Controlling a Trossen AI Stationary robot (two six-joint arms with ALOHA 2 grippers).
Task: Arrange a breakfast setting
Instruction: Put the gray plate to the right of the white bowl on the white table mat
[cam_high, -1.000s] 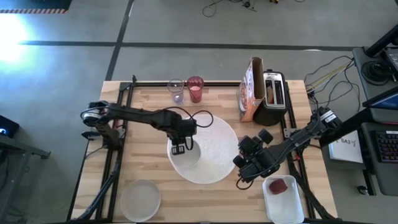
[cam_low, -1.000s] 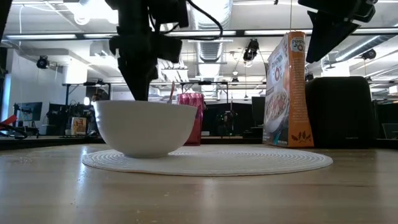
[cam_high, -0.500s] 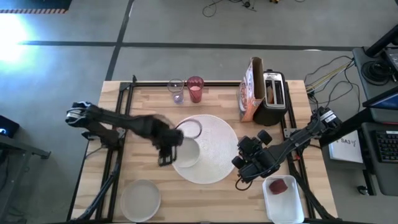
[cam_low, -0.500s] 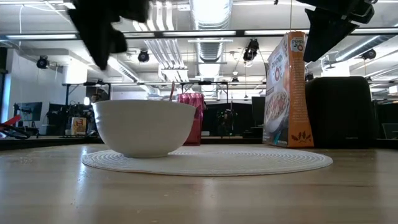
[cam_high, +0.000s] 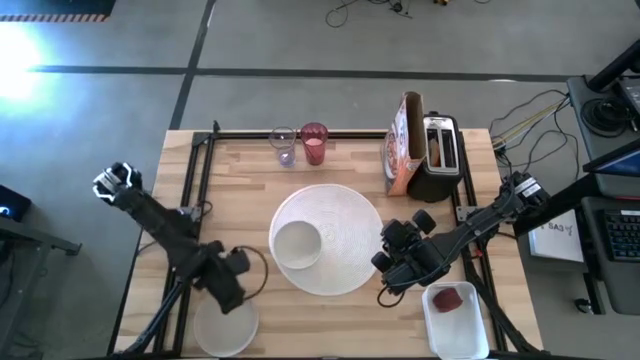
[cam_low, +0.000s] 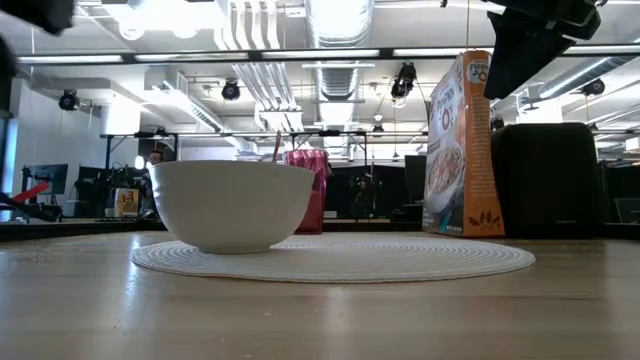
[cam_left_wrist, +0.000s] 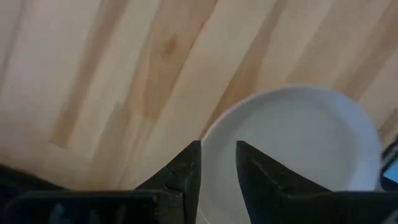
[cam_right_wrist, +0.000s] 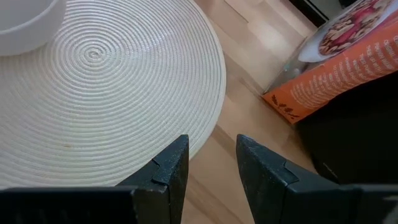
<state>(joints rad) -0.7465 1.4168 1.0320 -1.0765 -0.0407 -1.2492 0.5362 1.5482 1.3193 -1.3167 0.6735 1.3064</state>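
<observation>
Placemat (cam_high: 335, 240) lies at the centre of the high view on the worktop (cam_high: 240, 180), with the bowl (cam_high: 298, 244) standing on its left part. Lower left in that frame, the plate (cam_high: 226, 323) sits near the worktop's front edge, and the left hand (cam_high: 232, 290) hovers over its upper rim, fingers (cam_left_wrist: 186, 168) slightly spread and holding nothing. Tumbler (cam_high: 314, 143) stands at upper centre. Right hand (cam_high: 395, 278) hangs just past the placemat's right edge, fingers (cam_right_wrist: 171, 165) apart and empty. Tub (cam_high: 456, 320) at lower right holds the red fruit (cam_high: 448, 298).
</observation>
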